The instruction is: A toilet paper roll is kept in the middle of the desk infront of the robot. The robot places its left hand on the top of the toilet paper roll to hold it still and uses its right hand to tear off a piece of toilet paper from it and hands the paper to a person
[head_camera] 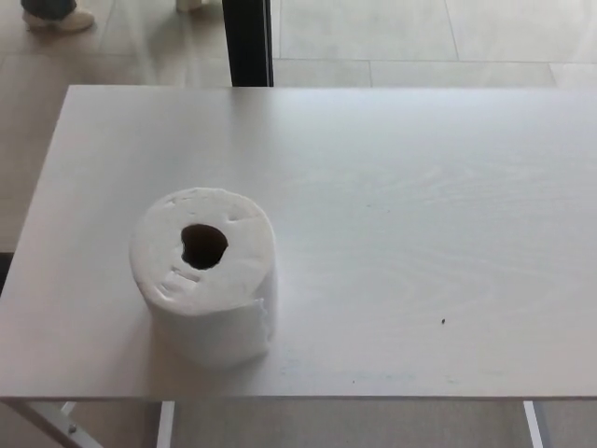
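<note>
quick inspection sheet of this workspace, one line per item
surface: pale desk, a small dark speck near the front right
job's things: toilet paper roll standing on end at front left, core hole up, loose edge down its right side
clutter: nothing seen
hands: neither in view
cables: nothing seen
surroundings: tiled floor, dark post behind the desk, a person's shoe top left
</note>
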`<state>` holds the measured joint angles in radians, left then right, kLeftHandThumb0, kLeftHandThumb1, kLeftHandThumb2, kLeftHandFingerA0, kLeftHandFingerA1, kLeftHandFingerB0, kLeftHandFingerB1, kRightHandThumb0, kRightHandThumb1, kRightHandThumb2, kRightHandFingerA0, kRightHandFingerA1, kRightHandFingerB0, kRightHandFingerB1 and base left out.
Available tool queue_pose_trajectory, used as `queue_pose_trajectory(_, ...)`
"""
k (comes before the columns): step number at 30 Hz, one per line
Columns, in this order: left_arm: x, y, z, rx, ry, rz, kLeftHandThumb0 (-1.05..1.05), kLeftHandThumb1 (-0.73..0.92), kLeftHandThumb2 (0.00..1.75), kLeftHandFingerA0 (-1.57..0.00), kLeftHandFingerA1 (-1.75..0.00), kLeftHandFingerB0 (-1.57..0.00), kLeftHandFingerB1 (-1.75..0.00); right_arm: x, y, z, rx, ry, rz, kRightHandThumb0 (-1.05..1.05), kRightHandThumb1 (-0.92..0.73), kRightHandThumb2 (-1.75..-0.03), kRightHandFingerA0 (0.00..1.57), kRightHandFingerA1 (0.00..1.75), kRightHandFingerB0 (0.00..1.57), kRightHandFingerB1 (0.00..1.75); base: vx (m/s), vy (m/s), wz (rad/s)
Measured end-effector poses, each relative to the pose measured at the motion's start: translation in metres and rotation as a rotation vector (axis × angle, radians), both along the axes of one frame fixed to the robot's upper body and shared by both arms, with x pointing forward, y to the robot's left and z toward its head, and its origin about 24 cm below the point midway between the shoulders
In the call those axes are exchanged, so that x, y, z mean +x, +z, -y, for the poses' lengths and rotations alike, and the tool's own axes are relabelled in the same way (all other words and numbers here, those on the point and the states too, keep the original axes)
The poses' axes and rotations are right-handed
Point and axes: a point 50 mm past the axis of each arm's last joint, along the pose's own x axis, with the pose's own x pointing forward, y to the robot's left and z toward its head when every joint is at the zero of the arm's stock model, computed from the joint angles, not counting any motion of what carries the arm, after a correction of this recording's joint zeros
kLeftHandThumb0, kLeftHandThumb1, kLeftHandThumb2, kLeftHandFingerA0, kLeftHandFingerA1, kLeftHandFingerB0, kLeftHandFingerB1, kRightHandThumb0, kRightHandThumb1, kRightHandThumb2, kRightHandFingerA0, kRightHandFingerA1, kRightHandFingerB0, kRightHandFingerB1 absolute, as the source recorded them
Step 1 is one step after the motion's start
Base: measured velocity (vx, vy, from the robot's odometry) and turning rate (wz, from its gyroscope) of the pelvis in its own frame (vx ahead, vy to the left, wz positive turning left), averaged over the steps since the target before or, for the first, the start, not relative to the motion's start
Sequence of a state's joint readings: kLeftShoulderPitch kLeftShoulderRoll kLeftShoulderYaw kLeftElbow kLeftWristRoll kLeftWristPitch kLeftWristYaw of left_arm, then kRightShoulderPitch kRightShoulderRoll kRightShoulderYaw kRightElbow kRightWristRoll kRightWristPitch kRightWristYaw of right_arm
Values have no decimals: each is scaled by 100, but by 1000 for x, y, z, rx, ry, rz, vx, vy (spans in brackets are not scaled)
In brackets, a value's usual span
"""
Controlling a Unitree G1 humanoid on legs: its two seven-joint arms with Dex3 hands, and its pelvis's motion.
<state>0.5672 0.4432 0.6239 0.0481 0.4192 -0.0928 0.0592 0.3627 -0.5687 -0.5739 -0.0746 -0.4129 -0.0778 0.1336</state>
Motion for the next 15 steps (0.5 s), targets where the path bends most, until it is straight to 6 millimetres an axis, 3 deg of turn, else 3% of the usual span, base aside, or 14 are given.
queue_pose_trajectory(8,-55,-31,-28,-114,209,-90,-51,74,62,-64,-71,-49,-47,-49,-28,16,89,-121,8,-42,-75,-61,43,107,50,75,0,0,0)
queue_pose_trajectory(15,-85,-46,-38,-184,323,-93,-51,74,62,-64,-71,-49,-47,-77,-37,23,120,-187,64,-42,-75,-61,43,107,50,75,0,0,0)
